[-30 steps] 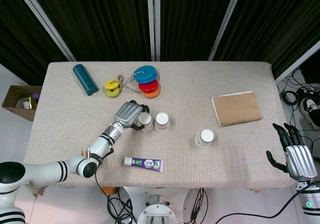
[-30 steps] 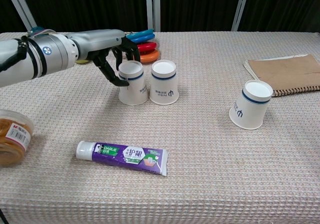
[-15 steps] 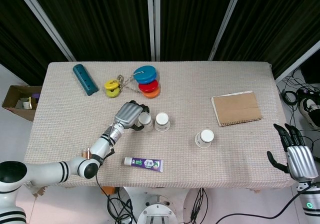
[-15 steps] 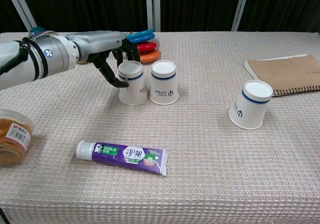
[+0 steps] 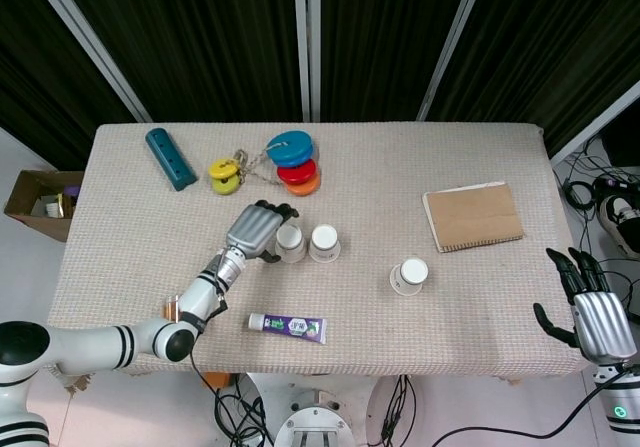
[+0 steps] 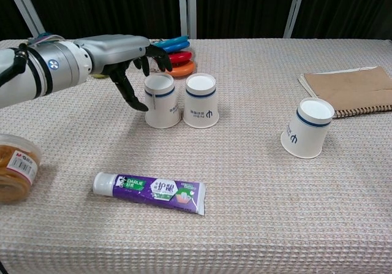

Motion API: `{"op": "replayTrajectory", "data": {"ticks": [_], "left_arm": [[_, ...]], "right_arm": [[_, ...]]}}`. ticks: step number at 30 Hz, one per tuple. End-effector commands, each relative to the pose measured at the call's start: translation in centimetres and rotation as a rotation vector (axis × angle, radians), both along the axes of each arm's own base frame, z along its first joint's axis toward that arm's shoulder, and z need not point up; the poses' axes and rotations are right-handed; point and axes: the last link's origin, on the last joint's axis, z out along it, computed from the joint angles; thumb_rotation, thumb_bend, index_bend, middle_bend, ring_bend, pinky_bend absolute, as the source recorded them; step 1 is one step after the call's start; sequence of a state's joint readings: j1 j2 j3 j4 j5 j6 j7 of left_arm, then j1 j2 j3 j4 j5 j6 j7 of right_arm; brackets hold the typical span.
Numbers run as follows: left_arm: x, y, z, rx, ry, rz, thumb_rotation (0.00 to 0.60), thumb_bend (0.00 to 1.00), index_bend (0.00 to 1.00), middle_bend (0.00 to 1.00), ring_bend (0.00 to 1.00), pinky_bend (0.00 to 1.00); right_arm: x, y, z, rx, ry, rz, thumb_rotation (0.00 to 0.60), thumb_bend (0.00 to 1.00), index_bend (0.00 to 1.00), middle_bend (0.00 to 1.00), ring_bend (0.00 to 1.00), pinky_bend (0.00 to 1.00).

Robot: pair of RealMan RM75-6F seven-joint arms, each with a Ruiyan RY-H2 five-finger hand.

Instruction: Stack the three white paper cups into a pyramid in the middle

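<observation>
Change: left hand (image 6: 125, 56) has let go of the left cup (image 6: 162, 100) since a second ago; its fingers, then wrapped on the cup's side, now stand spread just beside it, apart from it.
Left hand: released, holding nothing, at centre left of the chest view, fingertips curving down near the cup's rim.
Right hand (image 5: 592, 307): fingers spread and holding nothing, at the lower right edge of the head view, off the table (image 5: 400, 167); the chest view does not show it.
Cups: three white paper cups with a blue band near the rim, all upside down. Left cup and middle cup (image 6: 201, 100) stand side by side near frame centre, touching or nearly so. Third cup (image 6: 307, 127) sits well apart to the right.
Hard to see: the forearm covers part of the coloured discs (image 5: 292, 162) in the chest view; a jar (image 6: 17, 167) is cut off at the left edge there.
Other: toothpaste (image 6: 150, 192) lies below the cups; notebook (image 6: 352, 91) at right.
</observation>
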State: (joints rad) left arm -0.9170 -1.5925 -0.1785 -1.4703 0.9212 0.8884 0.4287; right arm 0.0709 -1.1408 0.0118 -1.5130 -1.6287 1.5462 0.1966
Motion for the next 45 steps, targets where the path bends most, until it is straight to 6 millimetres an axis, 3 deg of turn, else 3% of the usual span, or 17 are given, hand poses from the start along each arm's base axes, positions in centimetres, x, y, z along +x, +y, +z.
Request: {"op": "replayTrajectory", "data": {"ticks": [1,8,10,14,16,22,31,40,45], "left_arm": [[-0.4,-0.3,1.9,0.033,-0.015,0.014,0.600,0.10,0.18,0.13,0.21,0.22],[-3.0,-1.7,7.5,0.154,-0.072,0.059,0.600,0.09,0.18,0.12,0.19,0.21],[-4.2,-2.4,9.0,0.185,-0.078,0.072,0.600,0.09,0.18,0.12,0.19,0.21],[-6.4,-3.9,11.0,0.214,-0.079,0.107,0.600,0.09,0.18,0.12,0.19,0.21],[-7.5,-4.6,11.8,0.218,-0.073,0.125,0.600,0.09,0.18,0.12,0.19,0.21],[-9.7,-6.6,13.2,0.237,-0.061,0.150,0.600,0.09,0.18,0.12,0.19,0.21],[-11.6,-8.3,14.2,0.247,-0.058,0.175,0.600,0.09,0.18,0.12,0.19,0.21],[-12.3,-8.6,15.1,0.272,-0.079,0.189,0.600,0.09,0.18,0.12,0.19,0.21],[-12.7,-9.1,15.7,0.290,-0.088,0.192,0.600,0.09,0.18,0.12,0.19,0.21]], "right_arm": [[0.5,-0.3,-0.6,0.047,0.026,0.017,0.600,0.32,0.05,0.14,0.00,0.02],[3.3,-2.6,-3.9,0.217,0.110,0.085,0.600,0.13,0.05,0.16,0.00,0.03],[4.3,-3.9,-5.0,0.259,0.130,0.096,0.600,0.14,0.05,0.16,0.00,0.03],[6.1,-6.5,-6.8,0.322,0.152,0.125,0.600,0.28,0.05,0.17,0.00,0.04],[7.1,-7.8,-7.9,0.352,0.168,0.147,0.600,0.30,0.05,0.17,0.00,0.05],[9.4,-9.7,-10.7,0.419,0.231,0.203,0.600,0.30,0.07,0.18,0.00,0.05],[10.6,-10.5,-12.3,0.434,0.301,0.219,0.600,0.30,0.10,0.20,0.00,0.05],[11.1,-11.2,-13.8,0.445,0.335,0.250,0.600,0.38,0.28,0.30,0.06,0.08],[11.6,-11.2,-13.2,0.381,0.334,0.288,0.600,0.47,0.47,0.46,0.19,0.14]]}}
